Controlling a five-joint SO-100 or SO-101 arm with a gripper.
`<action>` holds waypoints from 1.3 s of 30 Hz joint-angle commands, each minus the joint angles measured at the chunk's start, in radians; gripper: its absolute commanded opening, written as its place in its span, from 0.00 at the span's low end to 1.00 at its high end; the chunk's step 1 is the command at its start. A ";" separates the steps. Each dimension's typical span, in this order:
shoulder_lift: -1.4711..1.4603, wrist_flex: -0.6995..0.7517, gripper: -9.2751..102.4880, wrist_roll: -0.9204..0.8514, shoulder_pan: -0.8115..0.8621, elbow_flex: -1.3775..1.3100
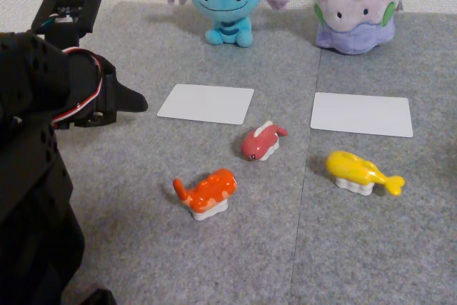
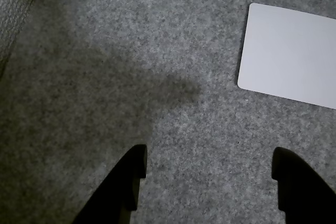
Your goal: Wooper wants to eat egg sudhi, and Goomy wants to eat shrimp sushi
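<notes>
end effector agape over bare carpet

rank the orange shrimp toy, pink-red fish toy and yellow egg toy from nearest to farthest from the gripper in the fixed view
Measured from the black gripper at the left:
1. Glossy orange shrimp toy, lower centre.
2. Pink-red fish toy, centre.
3. Glossy yellow fish-shaped egg toy, far right, clearly farthest.

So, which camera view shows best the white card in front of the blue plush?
The fixed view: the whole white card lies in sight on the grey mat, just before the blue plush. The wrist view shows one white card cut by the right edge, with no plush; it is likely the same card.
</notes>
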 commanded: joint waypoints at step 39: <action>0.017 0.583 0.34 -0.156 0.232 -0.673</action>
